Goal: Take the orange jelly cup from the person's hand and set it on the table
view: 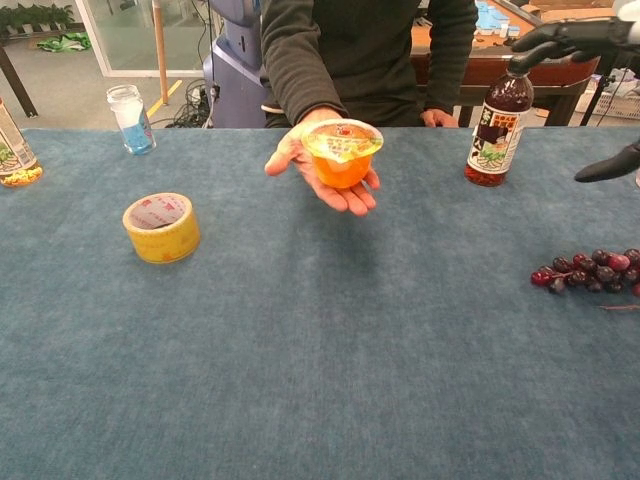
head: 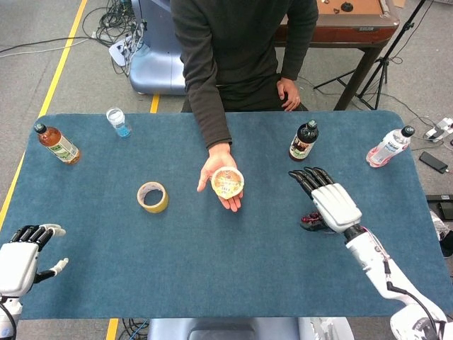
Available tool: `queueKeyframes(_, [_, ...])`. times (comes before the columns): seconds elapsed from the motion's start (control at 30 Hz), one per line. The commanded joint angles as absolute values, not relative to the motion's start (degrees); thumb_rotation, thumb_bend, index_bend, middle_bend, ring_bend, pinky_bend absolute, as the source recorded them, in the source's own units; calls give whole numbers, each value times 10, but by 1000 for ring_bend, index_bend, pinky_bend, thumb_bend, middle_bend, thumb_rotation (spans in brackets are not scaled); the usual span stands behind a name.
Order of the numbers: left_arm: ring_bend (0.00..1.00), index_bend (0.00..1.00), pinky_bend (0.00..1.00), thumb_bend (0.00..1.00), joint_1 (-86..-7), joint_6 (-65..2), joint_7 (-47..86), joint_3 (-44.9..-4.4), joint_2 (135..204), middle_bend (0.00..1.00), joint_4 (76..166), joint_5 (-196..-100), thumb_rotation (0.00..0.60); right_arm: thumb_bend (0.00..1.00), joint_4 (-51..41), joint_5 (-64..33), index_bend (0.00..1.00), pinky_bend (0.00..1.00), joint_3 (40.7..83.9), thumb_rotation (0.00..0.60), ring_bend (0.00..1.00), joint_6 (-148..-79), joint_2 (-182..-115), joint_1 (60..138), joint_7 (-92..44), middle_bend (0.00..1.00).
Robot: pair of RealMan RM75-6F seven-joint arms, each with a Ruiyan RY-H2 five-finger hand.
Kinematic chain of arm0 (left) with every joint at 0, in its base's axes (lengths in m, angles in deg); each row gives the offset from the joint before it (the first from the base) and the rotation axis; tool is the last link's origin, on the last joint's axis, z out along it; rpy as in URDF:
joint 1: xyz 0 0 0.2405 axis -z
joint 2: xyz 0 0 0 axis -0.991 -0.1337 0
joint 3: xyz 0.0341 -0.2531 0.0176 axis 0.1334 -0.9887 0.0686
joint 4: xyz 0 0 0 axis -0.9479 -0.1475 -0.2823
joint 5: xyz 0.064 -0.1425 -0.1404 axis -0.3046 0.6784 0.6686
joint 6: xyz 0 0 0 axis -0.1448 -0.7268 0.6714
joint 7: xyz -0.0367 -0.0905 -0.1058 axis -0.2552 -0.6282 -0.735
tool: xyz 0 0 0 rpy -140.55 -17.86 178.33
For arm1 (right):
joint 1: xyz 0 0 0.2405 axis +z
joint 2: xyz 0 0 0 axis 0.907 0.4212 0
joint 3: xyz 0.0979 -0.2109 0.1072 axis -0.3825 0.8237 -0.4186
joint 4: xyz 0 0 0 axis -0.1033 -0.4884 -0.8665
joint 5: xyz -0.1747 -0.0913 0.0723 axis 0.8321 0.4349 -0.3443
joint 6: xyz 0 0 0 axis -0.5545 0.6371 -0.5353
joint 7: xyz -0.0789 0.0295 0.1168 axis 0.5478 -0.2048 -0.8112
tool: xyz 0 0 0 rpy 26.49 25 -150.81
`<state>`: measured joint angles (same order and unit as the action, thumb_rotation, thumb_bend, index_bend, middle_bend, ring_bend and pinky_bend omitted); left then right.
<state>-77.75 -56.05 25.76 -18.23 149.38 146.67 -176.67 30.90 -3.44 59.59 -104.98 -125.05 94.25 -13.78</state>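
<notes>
The orange jelly cup (head: 227, 182) (view: 341, 155), with a printed foil lid, rests on the person's upturned palm (head: 218, 171) (view: 318, 173) above the middle of the table. My right hand (head: 328, 199) hovers to the right of the cup, fingers spread and holding nothing; it covers part of the grapes in the head view. In the chest view only its dark fingers (view: 567, 38) show at the upper right. My left hand (head: 19, 257) stays at the near left corner, open and empty.
A yellow tape roll (head: 152, 196) (view: 161, 227) lies left of the cup. A dark juice bottle (head: 304, 140) (view: 498, 121) stands behind my right hand. Purple grapes (view: 590, 269) lie at the right. A tea bottle (head: 57, 144), a small water bottle (head: 118, 122) and a pink bottle (head: 388, 146) line the far edge.
</notes>
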Motion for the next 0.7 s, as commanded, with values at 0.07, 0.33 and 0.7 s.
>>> queueKeyframes(0.07, [291,386,217,171,-778,-561,257,-182,1493,348,1467,-1767,600,35,305,-73,0,65,580,600,0,-1014,-1270,984,-113,112])
queueKeyframes(0.33, [291,386,216,171,-779,-560,258,-182,1495,348,1466,-1766,600,35,285,-127,0,65,568,600,0,-990,-1305,1037,-94,130])
queueKeyframes(0.7, [291,397,217,171,-778,-557,261,-182,1496,348,1468,-1767,600,40,231,-188,0,64,560,600,0,-962,-1364,1110,-75,94])
